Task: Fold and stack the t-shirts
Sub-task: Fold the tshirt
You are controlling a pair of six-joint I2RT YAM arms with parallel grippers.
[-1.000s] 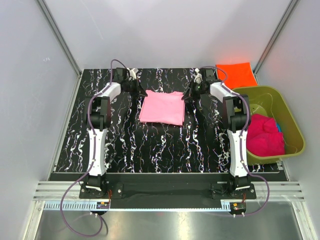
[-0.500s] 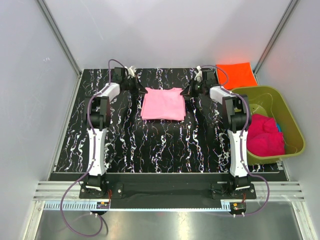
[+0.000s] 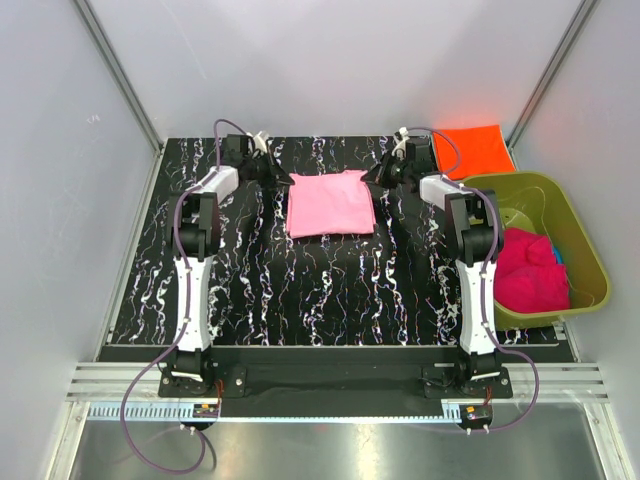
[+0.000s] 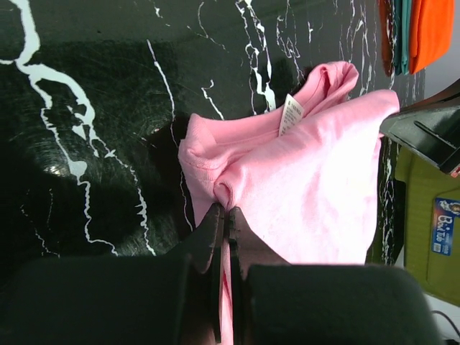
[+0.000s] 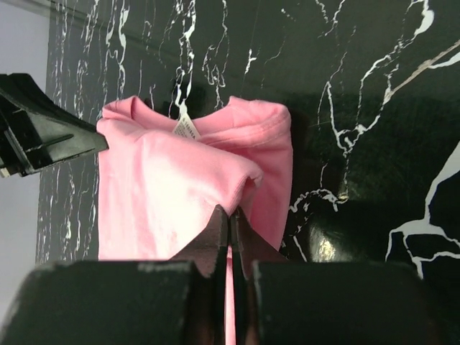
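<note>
Light pink t-shirt (image 3: 330,205) is being held, folded, at the far middle of the black marbled table (image 3: 300,300). Its far left corner is being pinched by the left gripper (image 4: 223,213), with the jaws clamped on a fabric fold. The far right corner is being pinched the same way by the right gripper (image 5: 230,214). Orange t-shirt (image 3: 472,148) is lying flat at the far right. Magenta t-shirt (image 3: 530,270) is sitting bunched in the olive tub (image 3: 585,250) at the table's right edge.

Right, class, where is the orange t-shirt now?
Top view: the orange t-shirt lies at the far right corner of the table, just behind the green tub.
</note>
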